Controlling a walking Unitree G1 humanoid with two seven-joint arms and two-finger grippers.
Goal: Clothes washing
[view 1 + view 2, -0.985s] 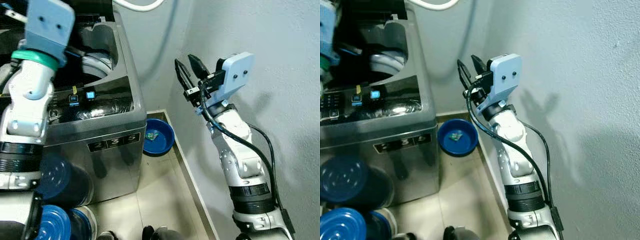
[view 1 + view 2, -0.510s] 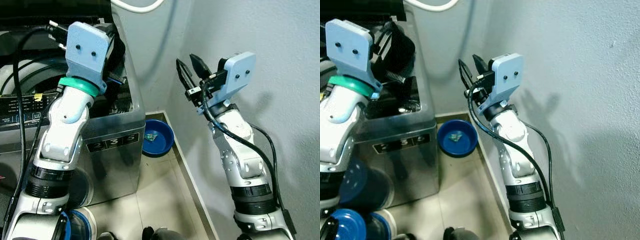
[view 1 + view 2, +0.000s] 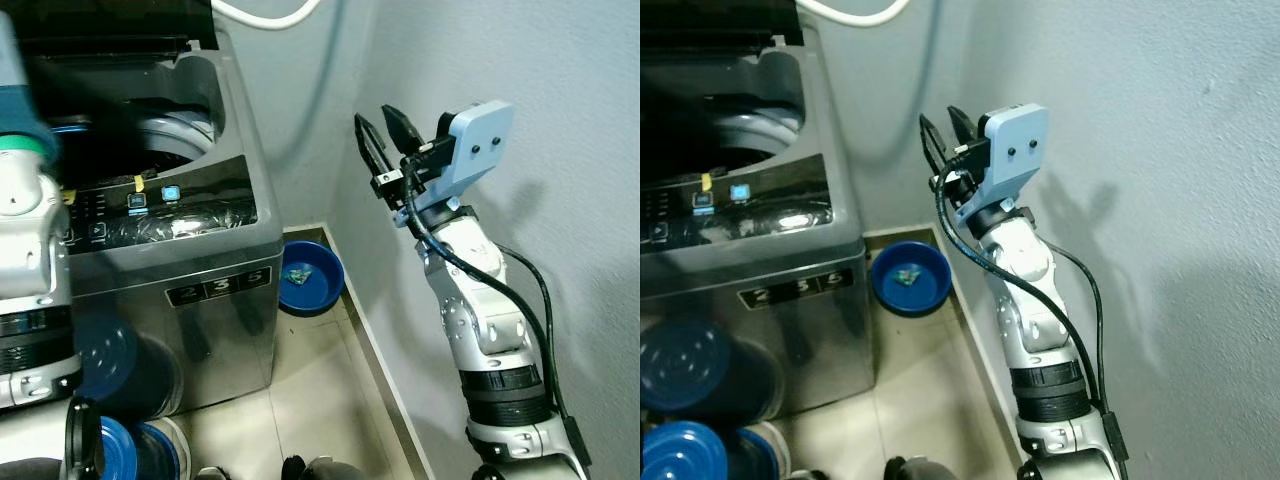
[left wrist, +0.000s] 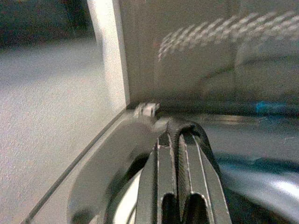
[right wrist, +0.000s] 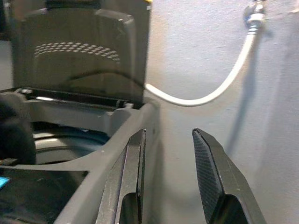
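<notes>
Right arm raised, elbow bent; right gripper point(image 3: 381, 138) held high, fingers point(image 5: 214, 175) parted, nothing between them. Left arm point(image 3: 30, 250) upright at near left. Left gripper point(image 4: 180, 179) fingers pressed together.

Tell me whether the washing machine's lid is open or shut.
Open. The dark lid stands upright at the back of the washing machine, and the round drum opening below it is exposed.

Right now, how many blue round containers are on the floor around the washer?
3: a blue basin by the wall, two blue-lidded drums clustered at the washing machine's front. More may be hidden.
</notes>
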